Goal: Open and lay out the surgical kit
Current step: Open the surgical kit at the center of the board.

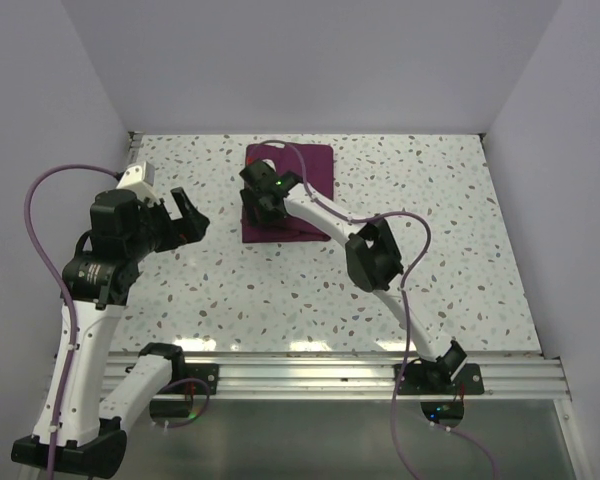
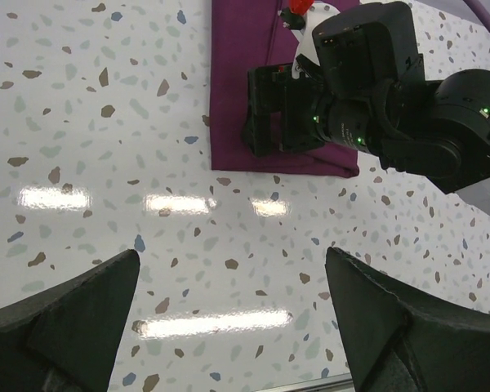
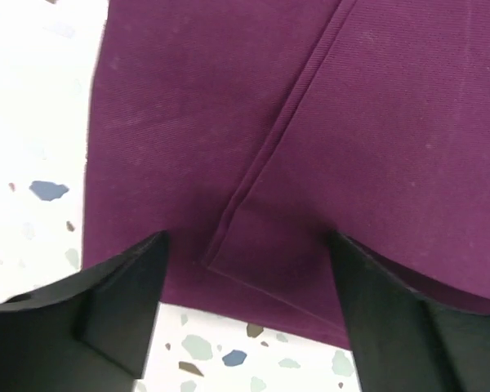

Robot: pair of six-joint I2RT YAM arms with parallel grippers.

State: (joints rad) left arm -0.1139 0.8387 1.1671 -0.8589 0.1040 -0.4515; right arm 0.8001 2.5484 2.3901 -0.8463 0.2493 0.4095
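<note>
My right pincer (image 1: 258,203) hangs over the dark purple cloth wrap of the surgical kit (image 1: 305,165). The wrap lies folded in a flat rectangle on the white speckled table (image 1: 430,220). It sits close to the far edge, a little left of the middle. The right pincer is over the near left part of the wrap, with its fingers pointing down at the cloth.

In the right wrist view, my right pincer (image 3: 245,245) is spread wide with nothing between its two black fingers. The wrap (image 3: 229,122) fills most of that view. A folded flap edge runs slantwise across it, down from the upper right. That edge ends in a corner in the gap between the fingers, just inside the near hem. The left finger stands at the wrap's near left corner, where the cloth meets bare table (image 3: 33,122). The right finger stands over the cloth further along the hem. I cannot tell whether the fingertips touch the cloth or hover just above it.

My left pincer (image 1: 188,214) is also spread and holds nothing. It hangs over bare table to the left of the wrap, toward the left edge and apart from the cloth. In the left wrist view, the fingers of the left pincer (image 2: 231,257) frame speckled table (image 2: 106,122). The wrap (image 2: 237,82) lies beyond them, with my right pincer (image 2: 271,110) set over its near edge.
</note>
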